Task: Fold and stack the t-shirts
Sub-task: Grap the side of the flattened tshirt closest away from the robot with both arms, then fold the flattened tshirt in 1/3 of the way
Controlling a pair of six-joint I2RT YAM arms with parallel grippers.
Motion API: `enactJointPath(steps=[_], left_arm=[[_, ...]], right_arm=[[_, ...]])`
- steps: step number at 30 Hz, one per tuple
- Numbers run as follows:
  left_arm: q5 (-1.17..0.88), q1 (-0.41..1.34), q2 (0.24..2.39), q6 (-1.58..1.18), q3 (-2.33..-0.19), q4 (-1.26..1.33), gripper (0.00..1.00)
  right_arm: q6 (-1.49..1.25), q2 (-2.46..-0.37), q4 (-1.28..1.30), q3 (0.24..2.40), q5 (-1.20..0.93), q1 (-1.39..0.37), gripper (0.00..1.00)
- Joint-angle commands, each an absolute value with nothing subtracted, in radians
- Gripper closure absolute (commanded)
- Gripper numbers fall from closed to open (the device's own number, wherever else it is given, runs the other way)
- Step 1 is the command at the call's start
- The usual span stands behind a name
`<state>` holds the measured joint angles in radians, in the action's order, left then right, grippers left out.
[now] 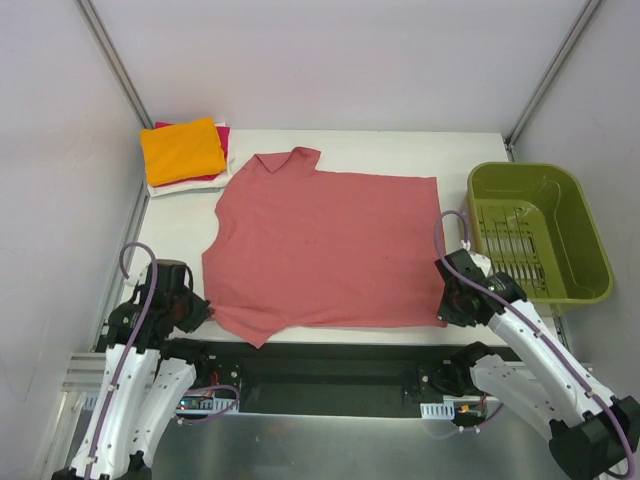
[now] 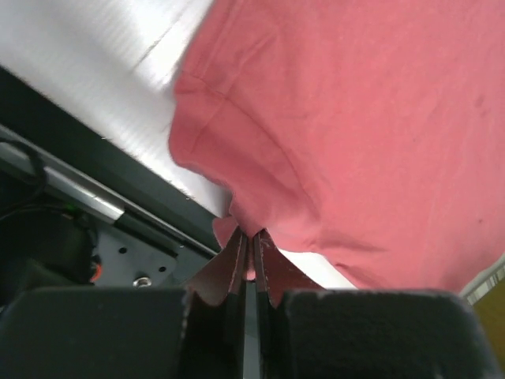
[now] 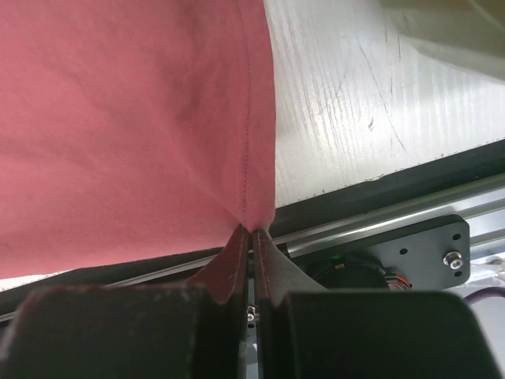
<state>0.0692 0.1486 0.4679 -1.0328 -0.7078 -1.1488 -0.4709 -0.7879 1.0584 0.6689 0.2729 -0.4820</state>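
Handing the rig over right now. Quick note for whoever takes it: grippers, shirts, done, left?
Left gripper: shut on the near left edge of the salmon-red t-shirt.
Right gripper: shut on its near right corner.
The shirt is spread flat on the table, collar at the left side, not yet folded.
Folded stack: far left corner, orange on top, magenta and white beneath.
Left: fold the salmon-red t-shirt and add it to the stack.
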Motion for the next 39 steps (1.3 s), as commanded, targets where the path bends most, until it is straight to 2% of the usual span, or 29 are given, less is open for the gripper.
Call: enactJointPath(steps=[1, 5, 12, 22, 31, 39], left_arm=[[0.002, 0.138, 0.59, -1.011, -0.719, -0.971, 1.0], [-0.006, 0.138, 0.759, -0.977, -0.81, -0.839, 1.0], [0.044, 0.138, 0.972, -0.924, -0.966, -0.729, 1.0], [0.129, 0.138, 1.275, -0.847, -1.196, -0.689, 1.0], [0.117, 0.132, 1.535, -0.787, -1.376, -0.652, 1.0], [0.123, 0.133, 1.798, -0.7, -1.577, -0.603, 0.98]], right_arm=[[-0.427, -0.863, 1.037, 0.759, 0.33, -0.48, 0.99], [-0.402, -0.942, 1.032, 0.83, 0.408, -0.474, 0.99], [-0.351, -1.064, 0.98, 0.916, 0.423, -0.436, 0.99], [-0.247, -1.258, 0.878, 1.031, 0.376, -0.319, 0.99], [-0.213, -1.452, 0.825, 1.138, 0.373, -0.272, 0.97], [-0.209, -1.528, 0.779, 1.186, 0.462, -0.267, 0.95]])
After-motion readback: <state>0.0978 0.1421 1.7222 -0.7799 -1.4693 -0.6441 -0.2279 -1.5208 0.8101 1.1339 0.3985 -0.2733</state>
